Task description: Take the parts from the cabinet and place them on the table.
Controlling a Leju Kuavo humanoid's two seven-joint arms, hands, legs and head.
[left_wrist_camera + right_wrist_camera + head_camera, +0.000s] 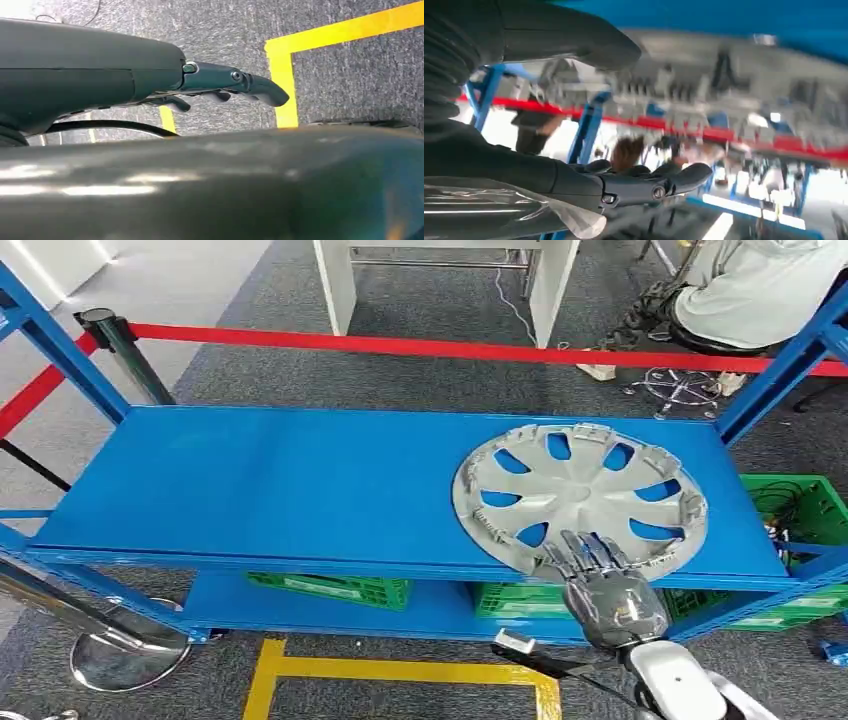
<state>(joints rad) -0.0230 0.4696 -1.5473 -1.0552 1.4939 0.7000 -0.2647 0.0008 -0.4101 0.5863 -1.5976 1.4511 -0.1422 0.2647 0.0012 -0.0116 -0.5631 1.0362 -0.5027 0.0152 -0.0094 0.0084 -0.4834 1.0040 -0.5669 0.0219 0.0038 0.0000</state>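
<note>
You are at the pick-up step. The wheel cover [580, 498] lies flat on the right part of the blue shelf [280, 480], its near rim over the shelf's edge. The right robot hand [603, 580] reaches this near rim with fingers spread, holding nothing yet. Next, I think, close the fingers on the rim and lift. The left robot hand [220, 87] hangs over the floor, holding nothing.

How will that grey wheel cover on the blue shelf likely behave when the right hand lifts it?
The wheel cover looks like thin moulded plastic with open slots, so probably light. It is wide and flat, so held at its near rim by the right hand it may sag or tilt. It lies flat, so it should not roll.
</note>
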